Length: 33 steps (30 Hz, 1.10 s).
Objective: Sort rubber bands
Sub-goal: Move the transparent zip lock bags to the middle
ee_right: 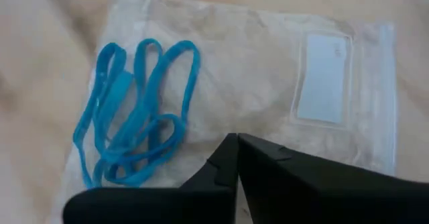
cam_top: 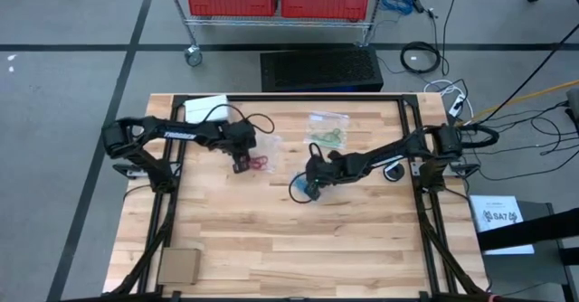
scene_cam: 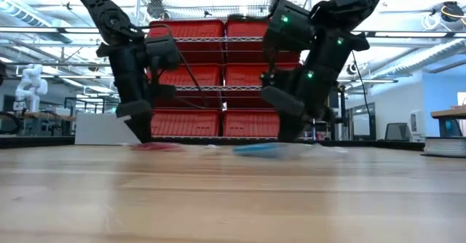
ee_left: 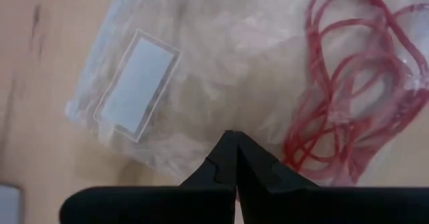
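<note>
Wooden table [cam_top: 271, 248] held three bags; both grippers, left [ee_left: 233, 138] at nine o'clock, right [ee_right: 236, 141], were pressed together, and each should pinch only plastic.

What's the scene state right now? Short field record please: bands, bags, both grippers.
red bands: thin red rubber bands in a clear plastic bag, left part of the wooden table
blue bands: thin blue rubber bands in a second clear plastic bag, near table centre
green bands: thin green rubber bands in a third bag, far side
left gripper: jaws shut, at the red bag
right gripper: jaws shut, at the blue bag
</note>
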Tool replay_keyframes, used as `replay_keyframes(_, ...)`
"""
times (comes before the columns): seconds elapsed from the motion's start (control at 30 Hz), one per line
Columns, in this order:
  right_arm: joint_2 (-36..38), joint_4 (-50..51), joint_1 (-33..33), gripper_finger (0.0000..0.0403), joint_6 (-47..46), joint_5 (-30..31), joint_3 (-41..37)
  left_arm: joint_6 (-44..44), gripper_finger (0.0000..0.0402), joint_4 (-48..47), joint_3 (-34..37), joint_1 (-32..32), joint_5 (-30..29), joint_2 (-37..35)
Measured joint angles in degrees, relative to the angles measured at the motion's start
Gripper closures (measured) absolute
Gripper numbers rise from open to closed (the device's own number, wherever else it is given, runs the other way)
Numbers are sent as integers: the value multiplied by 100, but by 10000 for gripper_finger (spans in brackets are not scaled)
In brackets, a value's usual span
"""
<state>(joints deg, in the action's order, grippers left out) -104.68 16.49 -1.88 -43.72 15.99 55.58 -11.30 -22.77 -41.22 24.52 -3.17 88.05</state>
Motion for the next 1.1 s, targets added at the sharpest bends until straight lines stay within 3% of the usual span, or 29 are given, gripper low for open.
replay_keyframes(0.17, -2, -181, 24, 402, 1708, -427, 122, 428, 400, 42, 299, -221, 215, -20)
replay_keyframes(0.3, -33, -184, 39, 402, 2490, -770, 212, 836, 401, 2, 448, -521, 207, -35)
replay_keyframes(0.47, 6, -133, -49, 403, 3138, -704, 439, 1342, 401, -677, 498, -1087, 284, -342)
replay_keyframes(0.63, 205, -180, -315, 403, 3649, -94, 786, 2056, 401, -1200, 555, -1538, 386, -1176)
replay_keyframes(0.7, 218, -173, -372, 403, 3383, -120, 898, 2416, 401, -949, 527, -1625, 341, -1531)
replay_keyframes(0.83, 215, 23, -348, 403, 1719, -304, 934, 3079, 401, -470, 527, -1682, 157, -1662)
replay_keyframes(0.97, 44, 715, -342, 403, 386, -83, 932, 3192, 401, 133, 523, -1677, -67, -1340)
replay_keyframes(1.1, -323, 843, -326, 403, -6, -86, 928, 3036, 401, 682, 521, -1677, -105, -952)
